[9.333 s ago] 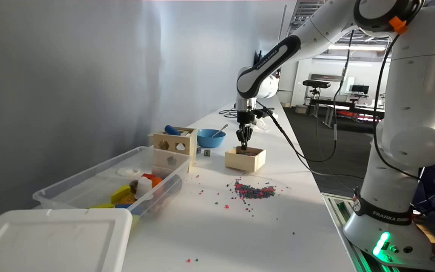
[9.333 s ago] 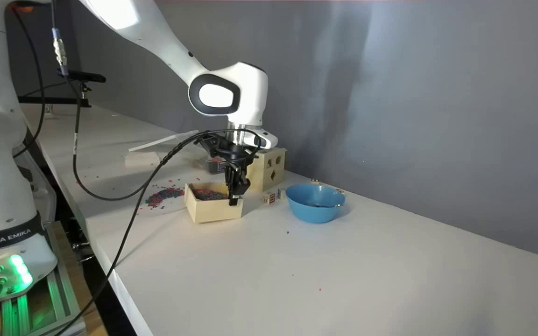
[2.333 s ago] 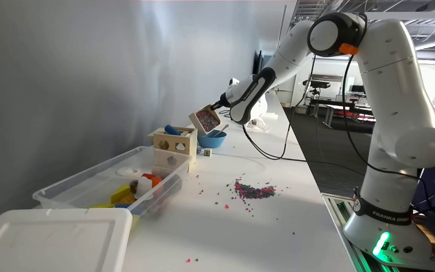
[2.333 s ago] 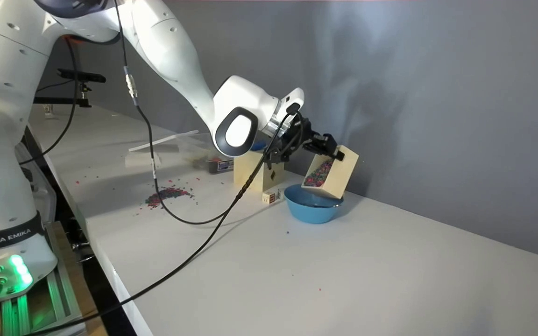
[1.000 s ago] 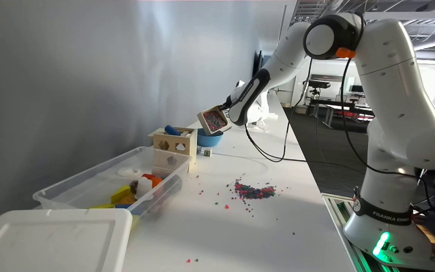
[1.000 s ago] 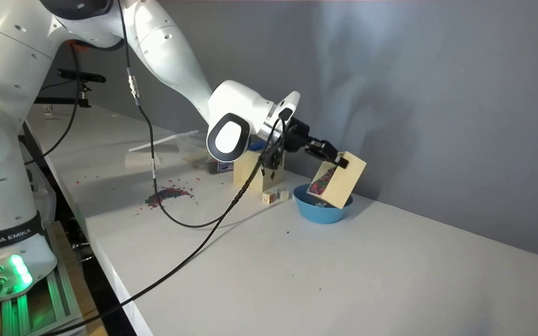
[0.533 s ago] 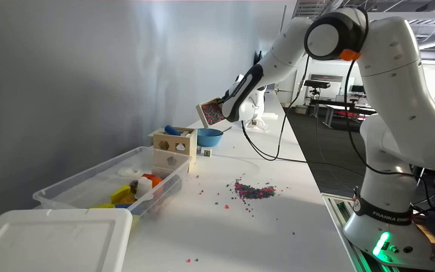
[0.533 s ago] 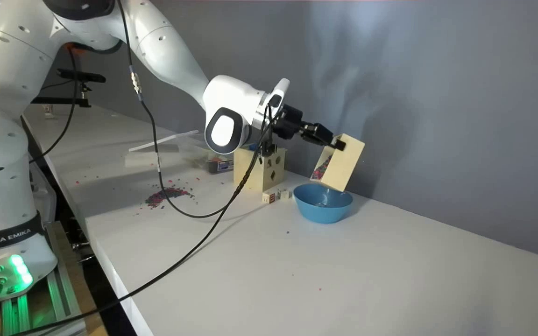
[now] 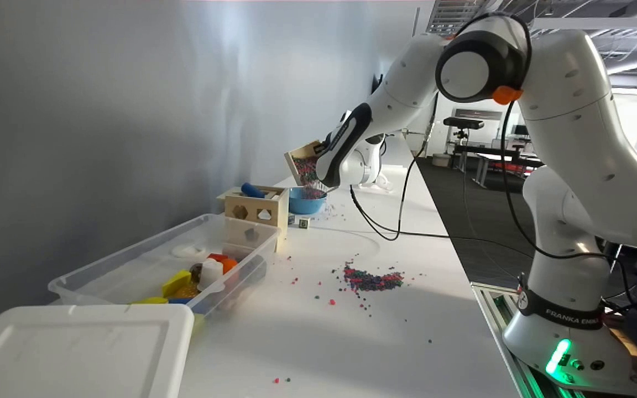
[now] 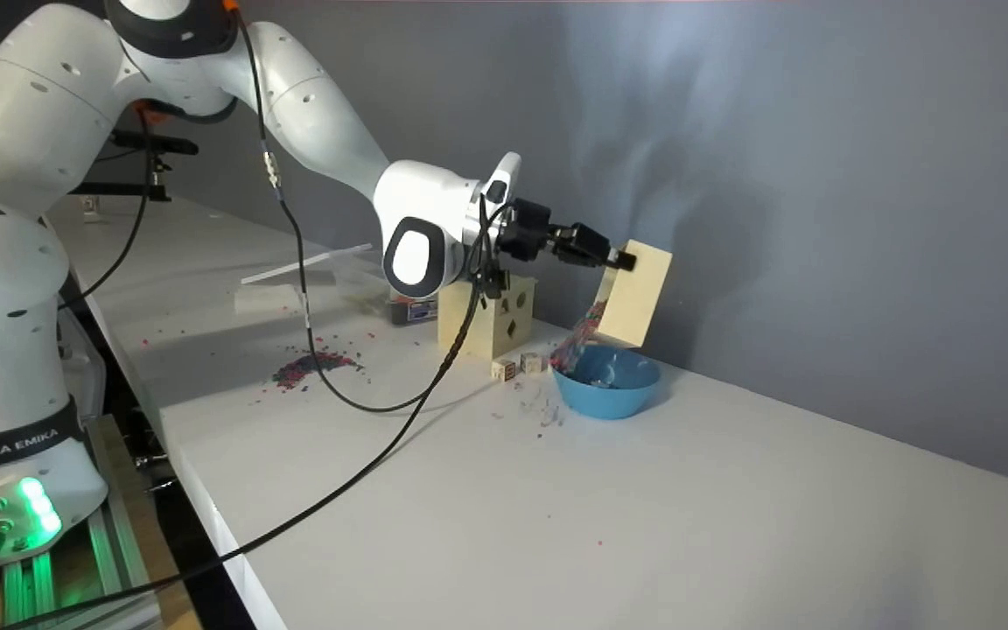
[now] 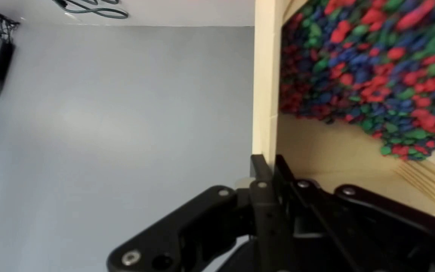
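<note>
One nearly closed gripper (image 11: 271, 161) is pinching a tilted wooden box (image 10: 640, 302) by its rim, beads (image 10: 580, 339) spilling toward the bowl (image 10: 606, 401) below, near the far edge of the table (image 10: 731, 499).

We see a plain blue bowl (image 10: 605, 401). Above the bowl, the box (image 10: 641, 299) is pale yellowish wood — its beads (image 11: 372, 79) a speckle of red, green and blue — and the gripper (image 11: 271, 162) black with silvery screws. Near the bowl we find a shape sorter (image 10: 488, 332) of similar pale wood, topped by a blue piece (image 9: 251, 190), and small pale blocks (image 10: 503, 371) with dark markings. Beneath the bowl, the table (image 10: 731, 525) is white; beyond it, the wall (image 10: 863, 219) grey.
</note>
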Controlling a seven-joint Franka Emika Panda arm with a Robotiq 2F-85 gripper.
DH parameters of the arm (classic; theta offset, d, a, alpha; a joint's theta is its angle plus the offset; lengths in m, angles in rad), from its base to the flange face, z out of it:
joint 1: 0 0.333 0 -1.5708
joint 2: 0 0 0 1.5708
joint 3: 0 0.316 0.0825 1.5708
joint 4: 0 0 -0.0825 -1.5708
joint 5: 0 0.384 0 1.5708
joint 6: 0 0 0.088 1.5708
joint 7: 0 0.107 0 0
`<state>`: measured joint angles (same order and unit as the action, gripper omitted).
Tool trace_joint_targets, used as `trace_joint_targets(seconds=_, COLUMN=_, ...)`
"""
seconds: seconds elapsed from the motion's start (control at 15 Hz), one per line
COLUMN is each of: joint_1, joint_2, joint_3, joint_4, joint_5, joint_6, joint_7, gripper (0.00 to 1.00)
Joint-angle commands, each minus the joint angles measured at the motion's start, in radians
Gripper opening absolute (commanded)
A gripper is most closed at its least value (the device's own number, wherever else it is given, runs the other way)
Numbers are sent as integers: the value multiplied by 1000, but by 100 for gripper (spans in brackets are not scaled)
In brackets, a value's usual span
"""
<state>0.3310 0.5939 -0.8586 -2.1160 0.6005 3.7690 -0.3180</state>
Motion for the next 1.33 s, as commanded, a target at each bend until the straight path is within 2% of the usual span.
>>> trace_joint_targets(seconds=0.0, joint_1=28, joint_2=73, joint_3=-49, joint_4=58, joint_5=100, joint_6=30, joint_7=-27, gripper=2)
trace_joint_targets(seconds=0.53, joint_1=51, joint_2=248, joint_3=-111, joint_4=193, joint_5=345, joint_6=-106, joint_7=-65, gripper=2)
trace_joint_targets(seconds=0.93, joint_1=87, joint_2=334, joint_3=-165, joint_4=261, joint_5=441, joint_6=-141, joint_7=-86, gripper=2)
trace_joint_targets(seconds=1.27, joint_1=104, joint_2=383, joint_3=-199, joint_4=285, joint_5=484, joint_6=-125, joint_7=-94, gripper=2)
